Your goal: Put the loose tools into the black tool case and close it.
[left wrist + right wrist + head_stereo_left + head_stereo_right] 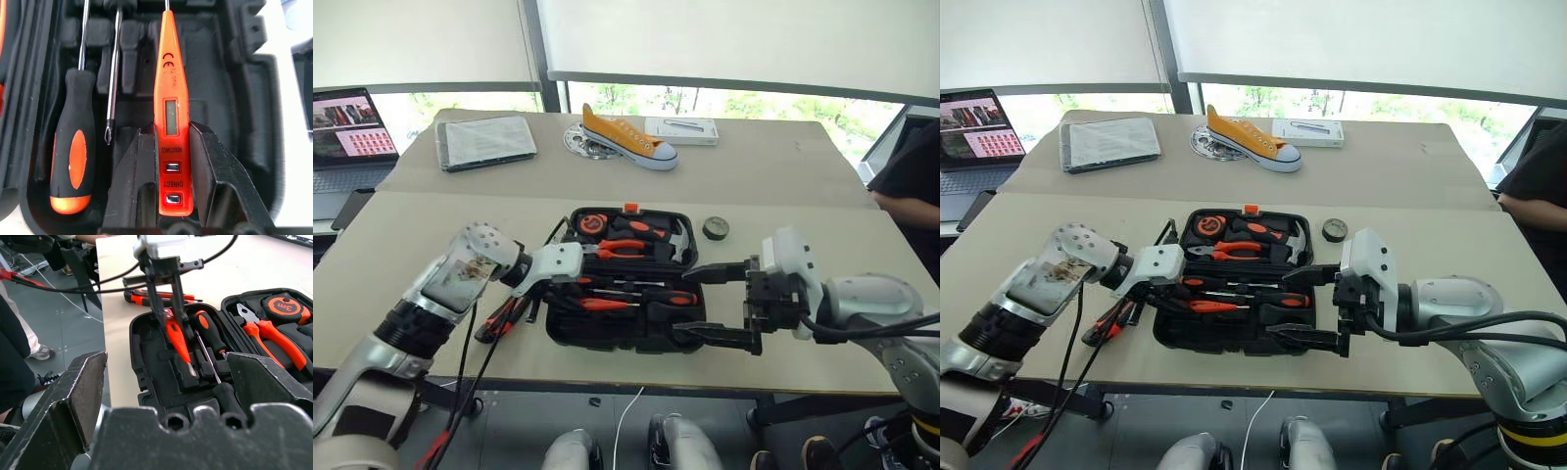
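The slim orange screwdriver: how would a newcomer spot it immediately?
Find the open black tool case on the table's near half. Above its near compartment, the left gripper is shut on the slim orange screwdriver. Unlike the black-and-orange-handled screwdriver alongside, it is flat, all orange, with a small display window.

Looks like an office or lab w/ a demo setup: two plain beige tables pushed together by a big window w/ roller blinds down, trees outside. Open laptop on a side desk at left. Odd test props on the far table: grey folder, yellow sneaker, white box. Cables trail to the floor.
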